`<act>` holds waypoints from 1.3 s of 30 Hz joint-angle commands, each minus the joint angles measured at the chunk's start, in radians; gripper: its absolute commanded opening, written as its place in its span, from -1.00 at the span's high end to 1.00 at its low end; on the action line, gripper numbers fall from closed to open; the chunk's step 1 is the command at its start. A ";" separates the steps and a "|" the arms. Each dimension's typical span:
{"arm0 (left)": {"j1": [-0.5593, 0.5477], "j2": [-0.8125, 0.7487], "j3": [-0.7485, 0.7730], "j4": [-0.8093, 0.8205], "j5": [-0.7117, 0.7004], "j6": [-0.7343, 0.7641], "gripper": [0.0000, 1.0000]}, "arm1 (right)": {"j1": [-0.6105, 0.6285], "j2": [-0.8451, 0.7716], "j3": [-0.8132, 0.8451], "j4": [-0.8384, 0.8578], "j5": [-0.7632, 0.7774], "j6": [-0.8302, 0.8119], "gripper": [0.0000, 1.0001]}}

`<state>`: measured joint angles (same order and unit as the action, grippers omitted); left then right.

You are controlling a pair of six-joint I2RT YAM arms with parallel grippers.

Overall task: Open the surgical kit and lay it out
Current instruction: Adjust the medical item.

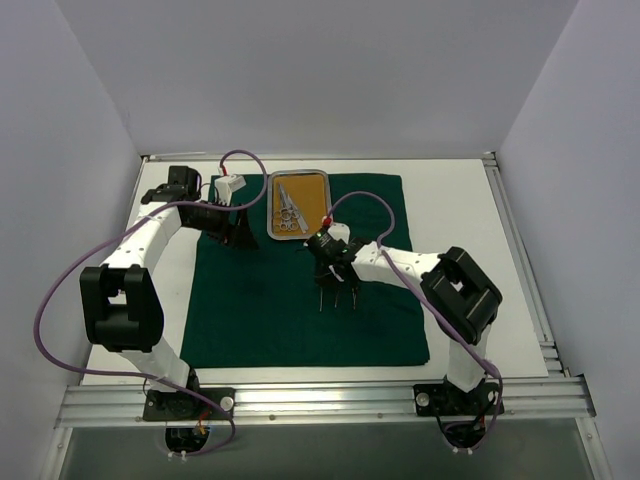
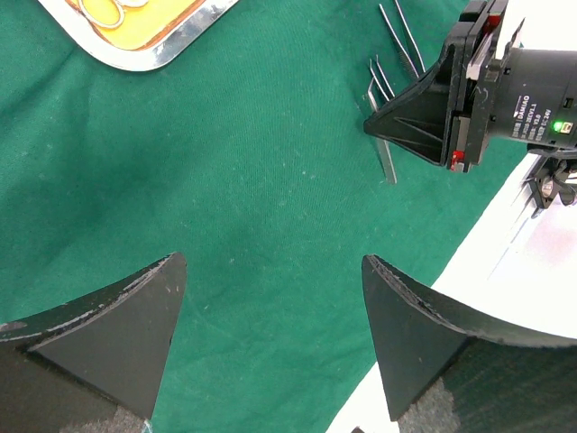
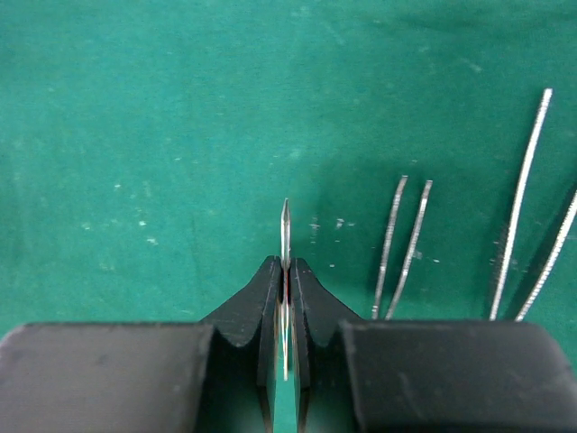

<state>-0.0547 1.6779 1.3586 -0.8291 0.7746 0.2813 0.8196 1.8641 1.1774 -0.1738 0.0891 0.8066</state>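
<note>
The dark green cloth lies spread flat on the table. The steel tray sits on its far edge and holds scissor-handled instruments. My right gripper is over the middle of the cloth. In the right wrist view it is shut on thin silver tweezers, seen edge on, just above the cloth. Two more tweezers lie on the cloth to its right. My left gripper is open and empty, well above the cloth left of the tray.
The white table shows around the cloth, with white walls on three sides and a metal rail along the near edge. In the left wrist view the right gripper's black body sits above the laid tweezers.
</note>
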 commanded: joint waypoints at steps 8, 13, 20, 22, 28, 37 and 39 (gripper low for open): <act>0.009 0.000 0.030 -0.002 0.034 0.012 -0.75 | -0.036 0.004 0.031 -0.064 0.051 -0.038 0.92; 0.009 0.000 0.028 -0.001 0.034 0.012 -0.75 | -0.048 0.043 0.071 -0.056 0.052 -0.053 0.88; 0.010 0.006 0.031 -0.002 0.034 0.013 -0.75 | -0.050 0.076 0.088 -0.044 0.038 -0.060 0.80; 0.010 0.006 0.031 -0.004 0.035 0.015 -0.75 | -0.050 0.079 0.080 -0.043 0.040 -0.058 0.76; 0.013 0.009 0.034 -0.005 0.041 0.013 -0.75 | -0.050 0.070 0.067 -0.041 0.040 -0.053 0.51; 0.015 0.008 0.036 -0.008 0.041 0.016 -0.75 | -0.050 0.061 0.074 -0.044 0.041 -0.058 0.45; 0.015 0.008 0.036 -0.010 0.041 0.018 -0.75 | -0.050 0.055 0.070 -0.039 0.043 -0.060 0.47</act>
<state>-0.0502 1.6836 1.3586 -0.8291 0.7849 0.2813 0.7776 1.9301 1.2377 -0.1814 0.1047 0.7570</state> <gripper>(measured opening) 0.877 0.270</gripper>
